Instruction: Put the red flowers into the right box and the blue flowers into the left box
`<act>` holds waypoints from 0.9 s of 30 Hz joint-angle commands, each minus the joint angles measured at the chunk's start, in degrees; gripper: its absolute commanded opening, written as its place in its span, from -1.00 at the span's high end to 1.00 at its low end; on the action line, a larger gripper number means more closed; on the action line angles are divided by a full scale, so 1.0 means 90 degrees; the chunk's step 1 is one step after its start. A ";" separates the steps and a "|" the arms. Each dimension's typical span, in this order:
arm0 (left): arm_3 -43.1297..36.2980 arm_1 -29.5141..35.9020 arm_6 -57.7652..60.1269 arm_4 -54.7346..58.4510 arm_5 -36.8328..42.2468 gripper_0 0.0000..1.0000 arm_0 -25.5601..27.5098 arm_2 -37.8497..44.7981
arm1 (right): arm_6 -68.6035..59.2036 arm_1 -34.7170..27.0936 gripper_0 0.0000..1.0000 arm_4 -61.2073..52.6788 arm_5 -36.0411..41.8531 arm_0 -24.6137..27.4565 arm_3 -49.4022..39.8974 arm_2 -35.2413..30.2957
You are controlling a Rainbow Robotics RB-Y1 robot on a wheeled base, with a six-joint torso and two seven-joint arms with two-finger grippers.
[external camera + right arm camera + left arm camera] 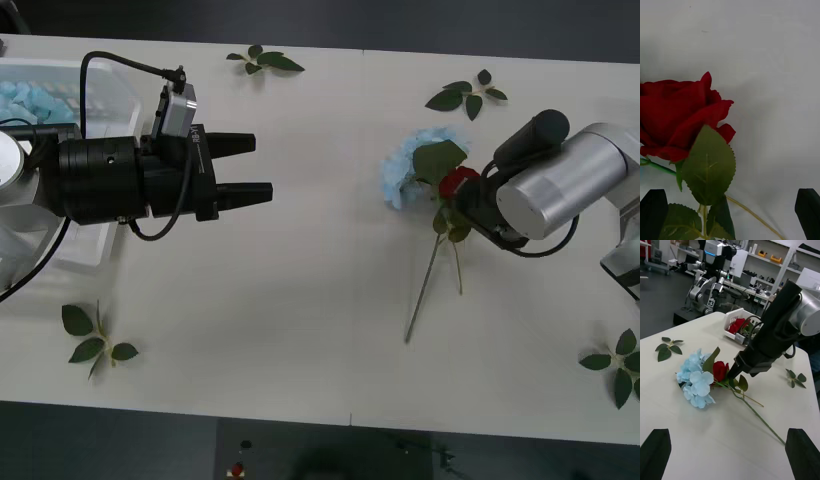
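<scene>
Taking the blue flower (403, 168) near the table's middle as landmark: far to its left sits the left box (100, 90), already holding blue heads. The left gripper (252, 168) hangs between that box and the blue flower, fingers spread and empty.

Touching the blue flower on its right lies the rose (458, 182), its head against the blue cluster and its leaf. Its long thin stem runs from the head toward the table's near edge, slanting slightly left. The right gripper (730, 213) sits low over the rose, fingers wide apart and gripping nothing, leaves between them.

The rose looks light, with soft fabric petals and a springy stem; gripping the stem just under the head seems safest.
</scene>
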 commanded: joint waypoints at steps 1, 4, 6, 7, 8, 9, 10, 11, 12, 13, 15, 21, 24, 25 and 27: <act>-0.0086 -0.0062 0.0223 0.0016 -0.0046 -0.78 -0.0062 -0.0007 | 0.0181 0.0140 -1.00 0.0068 -0.0115 -0.0268 0.0079 -0.0036; -0.0086 -0.0072 0.0223 0.0016 -0.0046 -0.78 -0.0053 -0.0007 | 0.0239 0.0228 -1.00 0.0087 -0.0135 -0.0336 0.0108 -0.0026; -0.0086 -0.0062 0.0223 0.0026 -0.0065 -0.78 -0.0053 -0.0007 | 0.0278 0.0277 -1.00 0.0097 -0.0174 -0.0336 0.0118 -0.0026; -0.0086 -0.0072 0.0223 0.0026 -0.0065 -0.77 -0.0053 -0.0007 | 0.0298 0.0297 -1.00 0.0127 -0.0203 -0.0336 0.0118 -0.0026; -0.0086 -0.0072 0.0223 0.0026 -0.0065 -0.77 -0.0053 -0.0016 | 0.0337 0.0326 -1.00 0.0146 -0.0223 -0.0336 0.0138 -0.0006; -0.0086 -0.0072 0.0223 0.0016 -0.0065 -0.78 -0.0053 -0.0007 | 0.0376 0.0336 -1.00 0.0166 -0.0242 -0.0346 0.0157 0.0023; -0.0086 -0.0062 0.0223 0.0026 -0.0046 -0.78 -0.0053 -0.0007 | 0.0395 0.0355 -1.00 0.0175 -0.0262 -0.0346 0.0186 0.0042; -0.0086 -0.0072 0.0223 0.0026 -0.0065 -0.78 -0.0053 -0.0007 | 0.0415 0.0384 -1.00 0.0214 -0.0301 -0.0366 0.0235 0.0091; -0.0086 -0.0072 0.0223 0.0026 -0.0046 -0.78 -0.0053 -0.0007 | 0.0425 0.0404 -1.00 0.0244 -0.0311 -0.0366 0.0265 0.0111; -0.0086 -0.0072 0.0223 0.0026 -0.0065 -0.78 -0.0043 -0.0007 | 0.0454 0.0433 -1.00 0.0302 -0.0340 -0.0366 0.0323 0.0150; -0.0086 -0.0072 0.0223 0.0016 -0.0046 -0.78 -0.0043 -0.0007 | 0.0473 0.0492 -1.00 0.0400 -0.0369 -0.0375 0.0431 0.0189; -0.0086 -0.0062 0.0223 0.0026 -0.0046 -0.77 -0.0033 -0.0007 | 0.0552 0.0609 -1.00 0.0576 -0.0750 -0.0405 0.0860 0.0394; -0.0086 -0.0062 0.0223 0.0016 -0.0065 -0.77 -0.0023 -0.0007 | 0.0581 0.0677 -1.00 0.0585 -0.0936 -0.0453 0.1046 0.0443; -0.0086 -0.0072 0.0223 0.0026 -0.0065 -0.78 -0.0023 -0.0007 | 0.0581 0.0687 -1.00 0.0595 -0.0946 -0.0463 0.1065 0.0443; -0.0086 -0.0072 0.0223 0.0026 -0.0046 -0.78 -0.0023 -0.0007 | 0.0591 0.0697 -1.00 0.0585 -0.0946 -0.0483 0.1075 0.0443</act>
